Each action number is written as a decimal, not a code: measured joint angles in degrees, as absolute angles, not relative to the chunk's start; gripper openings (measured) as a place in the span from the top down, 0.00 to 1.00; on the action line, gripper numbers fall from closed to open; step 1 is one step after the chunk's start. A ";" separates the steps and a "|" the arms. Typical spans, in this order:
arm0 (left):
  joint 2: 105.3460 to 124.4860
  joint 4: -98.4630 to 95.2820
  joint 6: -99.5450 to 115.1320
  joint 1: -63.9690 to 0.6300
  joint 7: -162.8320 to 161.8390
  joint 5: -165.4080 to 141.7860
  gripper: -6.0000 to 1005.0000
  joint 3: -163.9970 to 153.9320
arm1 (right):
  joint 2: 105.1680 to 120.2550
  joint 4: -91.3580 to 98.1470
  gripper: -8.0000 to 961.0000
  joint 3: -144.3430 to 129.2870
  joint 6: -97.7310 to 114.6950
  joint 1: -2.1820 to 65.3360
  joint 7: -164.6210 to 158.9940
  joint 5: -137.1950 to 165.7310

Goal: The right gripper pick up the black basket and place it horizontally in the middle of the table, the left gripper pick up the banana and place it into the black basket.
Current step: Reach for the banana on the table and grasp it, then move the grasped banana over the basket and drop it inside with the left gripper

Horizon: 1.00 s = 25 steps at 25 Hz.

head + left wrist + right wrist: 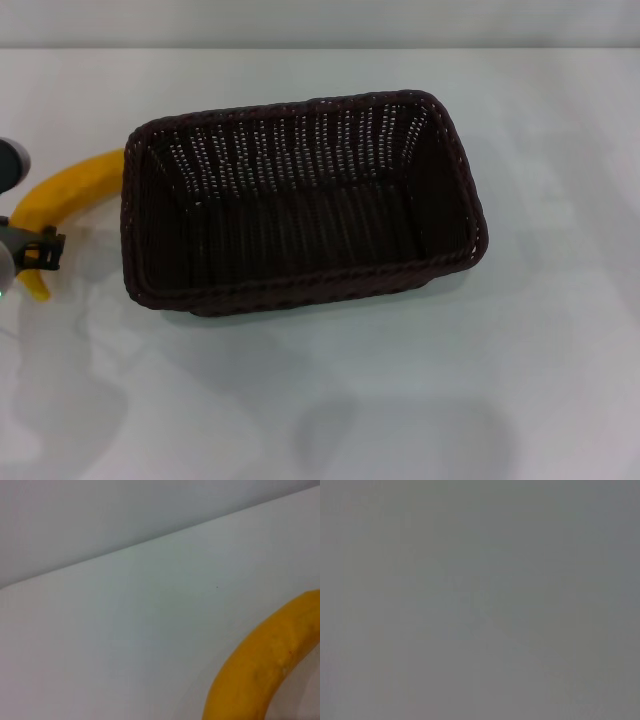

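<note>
Now the left gripper (40, 250) is closing around the banana (62, 195) at the tabletop's (400, 400) left edge, just beside the black basket (300, 200), which is sitting lengthwise mid-table; the right gripper is showing nowhere.

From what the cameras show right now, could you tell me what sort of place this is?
Probably a robot test bench, not a home: a bare white table against a plain wall, holding only a black basket and a banana, with the left gripper at the banana.
</note>
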<state>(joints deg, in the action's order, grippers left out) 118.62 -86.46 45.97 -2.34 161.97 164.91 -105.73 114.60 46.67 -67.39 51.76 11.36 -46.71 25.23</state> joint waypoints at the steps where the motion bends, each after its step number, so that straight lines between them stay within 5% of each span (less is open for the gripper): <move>1: 118.72 -86.45 46.02 -2.34 161.96 164.31 0.50 -105.70 | 114.60 46.67 0.30 -67.38 51.76 11.35 -46.72 25.23; 25: 118.95 -85.99 32.43 -2.78 159.00 161.32 0.52 -97.86 | 114.68 45.88 0.30 -67.44 52.97 10.88 -46.76 24.83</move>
<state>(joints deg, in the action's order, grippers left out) 118.95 -85.99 32.43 -2.78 159.00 161.32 -97.86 114.68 45.88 -67.44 52.97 10.88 -46.76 24.83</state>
